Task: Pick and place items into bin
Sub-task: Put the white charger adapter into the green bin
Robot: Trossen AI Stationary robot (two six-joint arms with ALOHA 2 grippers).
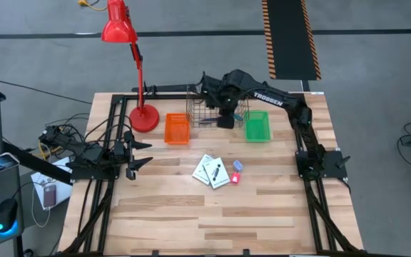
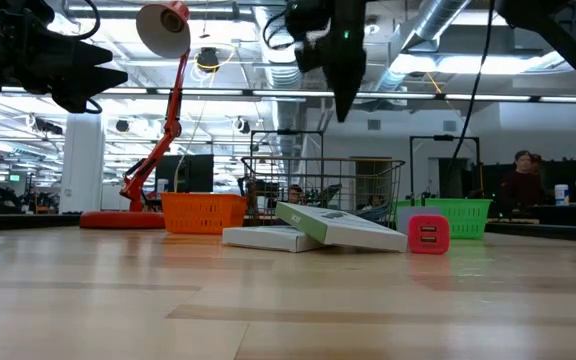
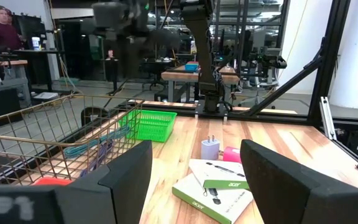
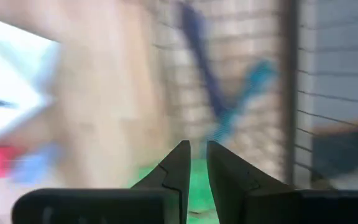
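A wire basket [image 1: 207, 113] stands at the table's far side. In it lie a dark blue pen [image 4: 197, 56] and a teal-handled tool [image 4: 244, 93]. My right gripper [image 1: 225, 120] hovers above the basket, pointing down, with only a thin slit between its fingertips [image 4: 197, 149] and nothing between them. Two flat white packets [image 1: 212, 172] lie mid-table, one leaning on the other [image 2: 333, 225]. Beside them are a small red block [image 1: 234, 178] and a small pale plug-like piece [image 3: 210, 149]. My left gripper [image 1: 138, 153] waits open at the table's left edge.
An orange bin [image 1: 177, 130] sits left of the wire basket and a green bin [image 1: 257, 126] right of it. A red desk lamp [image 1: 143, 118] stands on the far left of the table. The table's near half is bare wood [image 1: 212, 221]. People show in the room beyond [image 2: 521, 175].
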